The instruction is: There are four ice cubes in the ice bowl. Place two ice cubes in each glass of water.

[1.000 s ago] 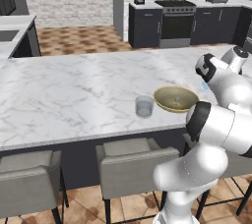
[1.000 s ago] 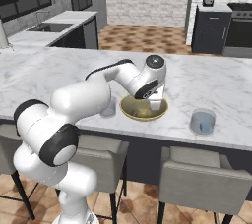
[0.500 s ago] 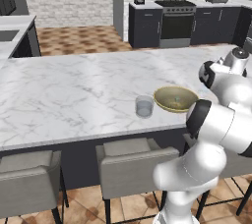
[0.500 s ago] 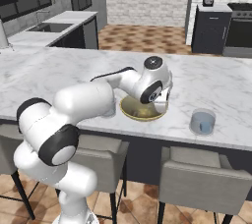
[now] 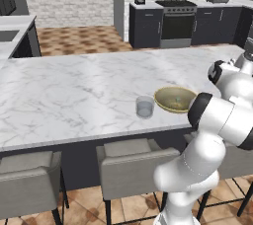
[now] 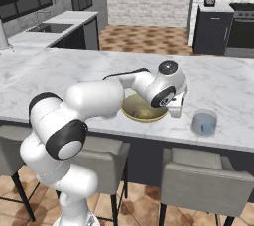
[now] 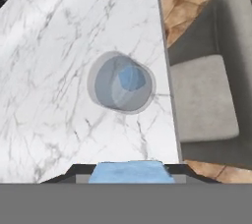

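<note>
My gripper (image 6: 174, 110) hangs just right of the tan ice bowl (image 6: 143, 109), between it and a glass of water (image 6: 204, 123) near the counter's front edge. In the hand view the gripper (image 7: 130, 168) is shut on a pale blue ice cube (image 7: 131, 174) held between its dark tips. That glass (image 7: 122, 83) lies ahead of the hand with one ice cube (image 7: 132, 78) inside it. A second glass (image 5: 145, 106) stands left of the bowl (image 5: 175, 99) in the left base view, where my own arm hides the hand.
The marble island counter (image 6: 59, 79) stretches away to the left and back. Grey stools (image 6: 206, 183) stand below its front edge, one right beneath the nearer glass (image 7: 202, 102). A range and dark cabinets (image 5: 177, 19) line the far wall.
The hand has moved from over the bowl to the right, toward the glass by the counter's edge, carrying the ice cube. The grip has not changed.
</note>
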